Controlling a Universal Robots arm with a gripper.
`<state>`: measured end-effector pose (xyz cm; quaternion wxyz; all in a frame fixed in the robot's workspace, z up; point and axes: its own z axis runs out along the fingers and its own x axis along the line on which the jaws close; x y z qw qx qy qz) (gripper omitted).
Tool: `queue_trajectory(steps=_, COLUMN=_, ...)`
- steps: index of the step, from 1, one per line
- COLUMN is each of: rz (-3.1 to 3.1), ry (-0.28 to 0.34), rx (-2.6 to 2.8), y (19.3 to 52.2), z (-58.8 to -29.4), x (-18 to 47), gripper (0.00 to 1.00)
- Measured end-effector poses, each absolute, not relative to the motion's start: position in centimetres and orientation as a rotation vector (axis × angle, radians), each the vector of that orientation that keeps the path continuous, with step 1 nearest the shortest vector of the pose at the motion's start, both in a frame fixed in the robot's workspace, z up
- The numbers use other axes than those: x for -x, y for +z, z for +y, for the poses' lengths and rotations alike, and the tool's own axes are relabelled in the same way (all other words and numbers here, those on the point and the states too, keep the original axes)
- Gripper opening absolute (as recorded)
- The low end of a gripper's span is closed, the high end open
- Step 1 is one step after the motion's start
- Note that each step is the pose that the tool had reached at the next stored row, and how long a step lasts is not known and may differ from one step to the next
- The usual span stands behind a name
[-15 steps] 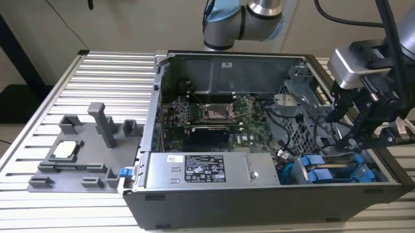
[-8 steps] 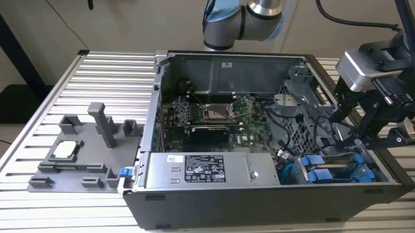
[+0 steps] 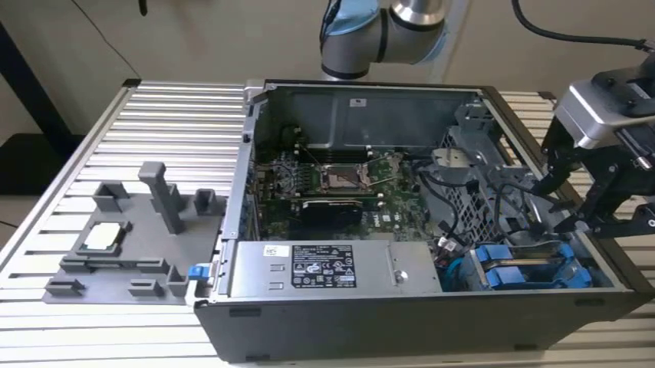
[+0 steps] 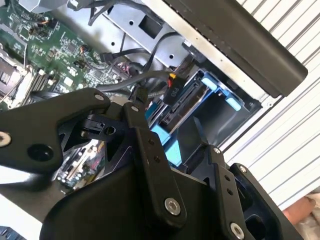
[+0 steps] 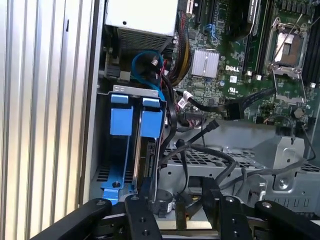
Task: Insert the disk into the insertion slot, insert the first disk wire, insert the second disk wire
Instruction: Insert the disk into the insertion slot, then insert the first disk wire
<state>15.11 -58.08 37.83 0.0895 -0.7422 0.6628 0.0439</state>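
Two blue-fronted units stand side by side in the grey metal drive cage (image 5: pixel 137 91) at the case's corner. The disk (image 5: pixel 151 122) looks like the one nearer the motherboard, seated in the insertion slot, with a dark body under its blue frame. It also shows as disk (image 3: pixel 495 254). A black plug (image 4: pixel 172 92) with red and yellow wires hangs close to the blue frames. My gripper (image 5: pixel 172 200) hovers just above the cage, with its fingers (image 4: pixel 150 145) apart. In the exterior view the gripper (image 3: pixel 594 226) hangs over the case's right wall.
The open computer case (image 3: pixel 338 337) lies on a slatted metal table (image 3: pixel 153 115). Loose black cables (image 5: pixel 220 160) cross the perforated metal beside the cage, and one ends in a free flat plug (image 5: pixel 212 125). A grey fixture (image 3: pixel 123 253) sits at the exterior view's left.
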Motion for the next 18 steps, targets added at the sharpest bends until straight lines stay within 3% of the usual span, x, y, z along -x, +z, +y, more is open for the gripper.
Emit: queue_trajectory(steps=18, rz=1.962, ry=0.135, rx=2.215, y=37.8, z=-58.3, x=-16.8, gripper=0.51)
